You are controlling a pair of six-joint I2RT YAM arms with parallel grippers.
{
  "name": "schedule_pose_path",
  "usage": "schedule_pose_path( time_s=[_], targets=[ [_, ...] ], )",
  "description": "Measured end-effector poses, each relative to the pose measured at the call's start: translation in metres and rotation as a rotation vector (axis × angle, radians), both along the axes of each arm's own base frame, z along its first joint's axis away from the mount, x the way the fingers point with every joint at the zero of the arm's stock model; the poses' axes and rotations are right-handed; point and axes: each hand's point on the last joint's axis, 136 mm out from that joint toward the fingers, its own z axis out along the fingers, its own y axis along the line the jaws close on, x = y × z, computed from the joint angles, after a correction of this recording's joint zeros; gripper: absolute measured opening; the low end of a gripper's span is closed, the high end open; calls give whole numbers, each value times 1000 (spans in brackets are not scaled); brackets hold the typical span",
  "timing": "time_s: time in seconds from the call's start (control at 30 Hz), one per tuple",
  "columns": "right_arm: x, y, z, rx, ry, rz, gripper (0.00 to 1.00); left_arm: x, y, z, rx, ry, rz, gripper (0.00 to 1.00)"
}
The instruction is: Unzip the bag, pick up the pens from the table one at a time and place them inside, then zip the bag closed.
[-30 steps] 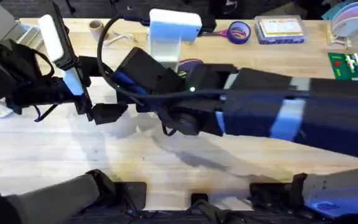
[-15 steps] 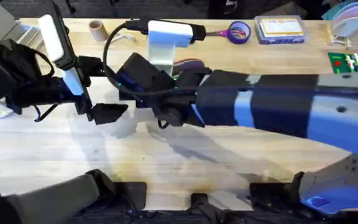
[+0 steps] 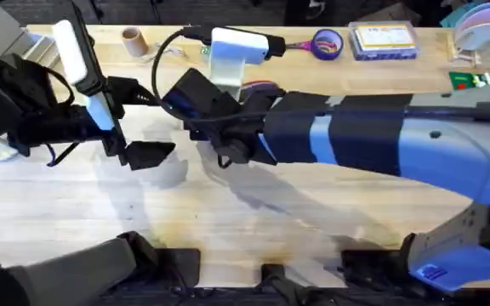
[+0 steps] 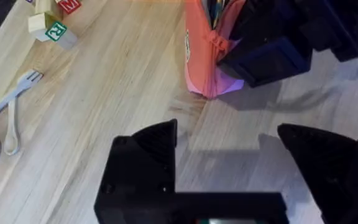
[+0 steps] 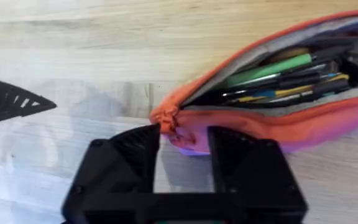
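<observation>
The pink bag (image 5: 303, 127) lies on the light-wood table (image 5: 73, 56) with its zipper open. Several pens are inside it, among them a green one (image 5: 267, 68). My right gripper (image 5: 185, 142) is at the bag's gathered end, fingers apart with nothing pinched between them. In the left wrist view the bag (image 4: 201, 56) lies just beyond my left gripper (image 4: 229, 140), which is open with nothing in it, a short way in front of that same end. The right arm (image 3: 356, 136) covers most of the bag (image 3: 258, 87) in the overhead view.
Letter blocks (image 4: 55, 28) and a pale fork (image 4: 14, 106) lie off to one side of the bag. At the table's far edge are a purple tape roll (image 3: 327, 42) and a clear box (image 3: 384, 40).
The right arm has swung a little toward the far side of the table, bringing its gripper to the bag's end. The left arm has stayed where it was.
</observation>
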Motion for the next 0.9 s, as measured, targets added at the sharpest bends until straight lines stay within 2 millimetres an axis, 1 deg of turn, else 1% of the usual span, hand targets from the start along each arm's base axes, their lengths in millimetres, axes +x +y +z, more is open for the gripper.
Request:
schedule_pose_path(
  time_s=[0.07, 0.17, 0.2, 0.3, 0.43, 0.6, 0.77, 0.8, 0.9],
  targets=[
    [0, 1, 0, 5, 0, 2, 324, 0, 0, 0, 0, 0, 0, 994],
    [0, 2, 1, 10, 1, 6, 251, 0, 0, 0, 0, 0, 0, 994],
    [-1, 3, 1, 12, 2, 7, 205, 0, 0, 0, 0, 0, 0, 993],
    [-1, 3, 1, 14, 3, 9, 147, 0, 0, 0, 0, 0, 0, 993],
    [-1, 4, 1, 18, 4, 10, 43, 0, 0, 0, 0, 0, 0, 993],
    [-1, 4, 1, 10, 2, 20, 30, 0, 0, 0, 0, 0, 0, 993],
    [-3, 5, 2, -27, -9, 75, 30, 0, 0, 0, 0, 0, 0, 992],
    [-8, 8, 10, -33, -6, 133, 30, 0, 0, 0, 0, 0, 0, 992],
    [-11, 11, 26, -13, -22, 176, 30, 0, 0, 0, 0, 0, 0, 993]
  ],
)
